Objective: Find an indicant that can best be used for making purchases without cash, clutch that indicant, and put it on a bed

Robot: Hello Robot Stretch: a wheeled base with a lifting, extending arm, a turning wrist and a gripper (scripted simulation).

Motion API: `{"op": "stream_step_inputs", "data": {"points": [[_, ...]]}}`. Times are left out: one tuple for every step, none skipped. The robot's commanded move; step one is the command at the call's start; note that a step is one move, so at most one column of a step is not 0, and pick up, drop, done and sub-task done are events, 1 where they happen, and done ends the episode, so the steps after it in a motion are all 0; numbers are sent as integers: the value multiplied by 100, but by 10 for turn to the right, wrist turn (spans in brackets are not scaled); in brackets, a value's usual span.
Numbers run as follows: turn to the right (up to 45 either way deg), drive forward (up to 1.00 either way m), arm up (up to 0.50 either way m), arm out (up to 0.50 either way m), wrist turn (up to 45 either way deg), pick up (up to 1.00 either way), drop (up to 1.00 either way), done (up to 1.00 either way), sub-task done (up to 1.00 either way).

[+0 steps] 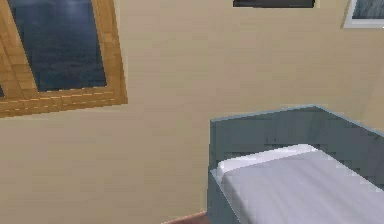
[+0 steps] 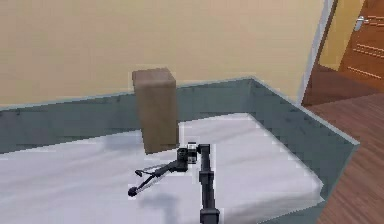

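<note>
A: Gripper status?

B: It is out over the bed, above the bare white mattress near the middle. The arm reaches in from the bed's near edge. I cannot tell how the fingers are set, and I cannot tell whether they hold anything.

A: And the card?

B: Cannot locate it. Something that thin at the fingertips, or flat on the bed, would be lost against the white sheet. If it is held, my judgement is that it is already over the bed, so placing is the step in hand.

A: Risks from here?

B: Three.
1. A false drop. If the fingers are empty, a release puts nothing on the bed, and these views would not reveal it.
2. The brown block stands upright on the bed by the far rail, just beyond the gripper. Extending the arm further could knock it over.
3. Letting go high over the bed. A light card could flutter or skid and slip over the bed's edge, down to the wood floor at the bed's end.

A: Anything else around the bed?

B: A door stands past the bed's end. In the forward view a wood-framed window is in the wall well to the side of the bed. Neither is near the arm.
</note>
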Motion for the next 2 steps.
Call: {"op": "stream_step_inputs", "data": {"points": [[0, 0, 0, -8, 0, 0, 0, 0, 0], [0, 0, 0, 0, 0, 0, 0, 100, 0]]}}
